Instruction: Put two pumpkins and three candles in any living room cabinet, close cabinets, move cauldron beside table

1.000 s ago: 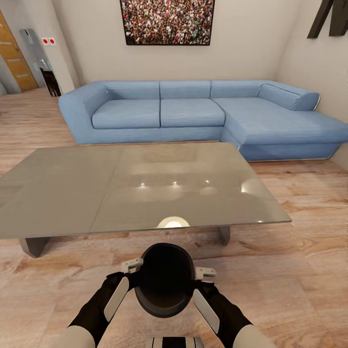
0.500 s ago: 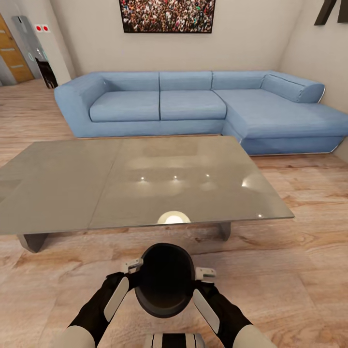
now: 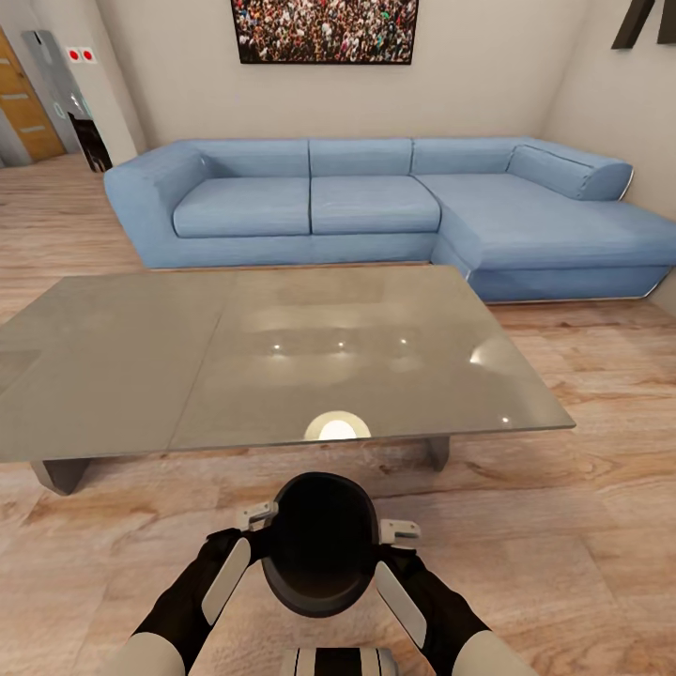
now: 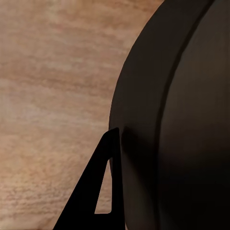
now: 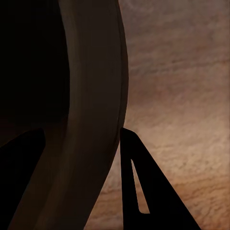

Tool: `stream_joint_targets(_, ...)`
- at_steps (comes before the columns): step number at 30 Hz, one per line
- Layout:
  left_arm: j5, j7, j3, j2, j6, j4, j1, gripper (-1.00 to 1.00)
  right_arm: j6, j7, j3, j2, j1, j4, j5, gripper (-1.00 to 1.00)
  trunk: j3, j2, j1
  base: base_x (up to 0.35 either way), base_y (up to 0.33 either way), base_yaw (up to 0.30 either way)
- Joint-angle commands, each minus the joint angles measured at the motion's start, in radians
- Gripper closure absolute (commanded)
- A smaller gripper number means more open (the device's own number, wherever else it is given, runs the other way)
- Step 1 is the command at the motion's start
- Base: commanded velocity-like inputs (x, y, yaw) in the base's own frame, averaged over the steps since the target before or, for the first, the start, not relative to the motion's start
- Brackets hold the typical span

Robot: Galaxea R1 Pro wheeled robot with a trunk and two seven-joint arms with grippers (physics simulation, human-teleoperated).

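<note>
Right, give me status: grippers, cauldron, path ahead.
Left gripper and right gripper clamp the cauldron between them, off the floor. Grey table just ahead. Nothing in between; blue sofa beyond.

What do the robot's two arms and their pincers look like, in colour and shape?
Both arms are alike: black forearms, each with a long white oval panel, and pale grey-white upper segments near the picture's bottom edge. The left pincer and right pincer have small light grey blocks at the wrist. In the wrist views the fingers are flat black triangles with a slim triangular cut-out. No cables or markings show.
</note>
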Motion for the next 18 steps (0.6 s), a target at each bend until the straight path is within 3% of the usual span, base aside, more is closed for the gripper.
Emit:
stream_joint_targets(1,-0.003,0.010,-0.001,0.001,0.008,0.000,-0.001,1.00,-0.006,0.000,0.012,0.000,-0.001,-0.029,-0.019,1.00,-0.001,0.000,0.000,0.000,0.000,0.000)
stream_joint_targets(18,-0.003,0.010,-0.001,0.001,0.008,0.002,-0.001,1.00,-0.006,0.000,0.012,0.000,-0.001,-0.029,-0.019,1.00,-0.001,0.000,0.000,0.011,0.000,0.000)
